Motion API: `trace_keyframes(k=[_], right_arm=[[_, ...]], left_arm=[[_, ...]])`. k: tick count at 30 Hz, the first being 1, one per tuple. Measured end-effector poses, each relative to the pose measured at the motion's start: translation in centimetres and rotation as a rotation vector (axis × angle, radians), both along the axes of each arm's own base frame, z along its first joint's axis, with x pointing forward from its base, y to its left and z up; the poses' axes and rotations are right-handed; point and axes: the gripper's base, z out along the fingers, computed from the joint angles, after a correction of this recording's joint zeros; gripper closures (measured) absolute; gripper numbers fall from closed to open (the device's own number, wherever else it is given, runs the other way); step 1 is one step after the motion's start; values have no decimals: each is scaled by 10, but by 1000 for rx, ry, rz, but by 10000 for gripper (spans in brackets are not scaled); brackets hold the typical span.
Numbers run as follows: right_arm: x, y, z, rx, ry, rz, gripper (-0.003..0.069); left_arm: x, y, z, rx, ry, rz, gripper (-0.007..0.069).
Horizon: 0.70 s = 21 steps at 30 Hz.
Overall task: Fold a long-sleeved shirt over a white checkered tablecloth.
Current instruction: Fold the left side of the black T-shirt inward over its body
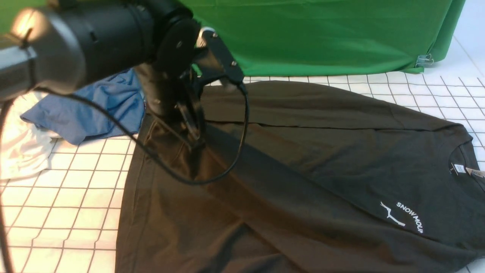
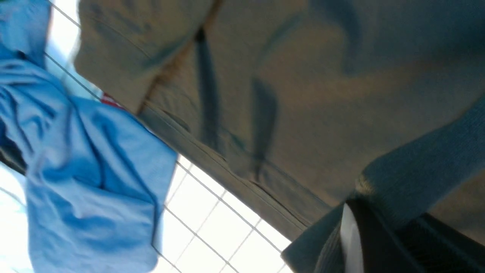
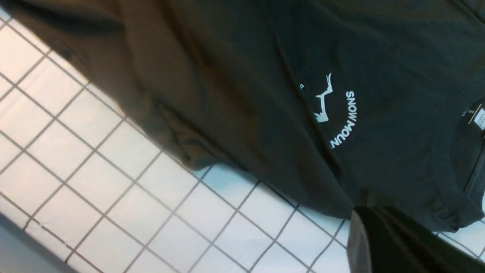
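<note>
sleeve fold under way on the large charcoal-black cotton long-sleeved shirt [image 1: 310, 159], spread flat across the centre and right of the front frame.

one sleeve lies slantwise over the body, its ribbed cuff [image 2: 424, 163] seemingly pinched in the closed left gripper [image 1: 194, 140] at upper left; next, i judge, let go there and smooth it. the right gripper [image 3: 373, 235] is closed at the shirt's edge; whether it grips is unclear. soft matte knit on a thin white grid-checked tablecloth [image 1: 57, 197]; beyond lie a crumpled blue garment [image 1: 94, 106], a white garment [image 1: 19, 151] and a smooth green cloth [image 1: 322, 34].
</note>
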Motion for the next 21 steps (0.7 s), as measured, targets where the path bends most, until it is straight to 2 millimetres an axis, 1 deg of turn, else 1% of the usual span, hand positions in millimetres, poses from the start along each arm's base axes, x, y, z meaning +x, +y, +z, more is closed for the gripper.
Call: trace_keyframes(k=[3,6,8,11,12,15,18,21], right_arm=[[0,-1,0,-9,-5,-3,643],[1,-2,0,-23,-11,-12,643],[3,-6,0,-49,-26,-52,643],[9,-11,-4,-90,-45,-121,643],[14,-14,-12,-127,-39,-162,643],[25,-12,-30,-167,-2,-200,644],[40,-6,-44,-181,31,-205,648],[53,0,-51,-180,37,-200,648]], left_arm=[[9,-5,7,-15,-30,-1,634],[13,-5,13,-28,-49,0,634],[19,-2,19,-41,-67,13,634],[26,6,21,-50,-76,39,634],[29,11,21,-62,-75,57,634],[35,20,17,-78,-64,80,634],[41,23,11,-80,-57,80,634],[46,22,5,-86,-57,82,634]])
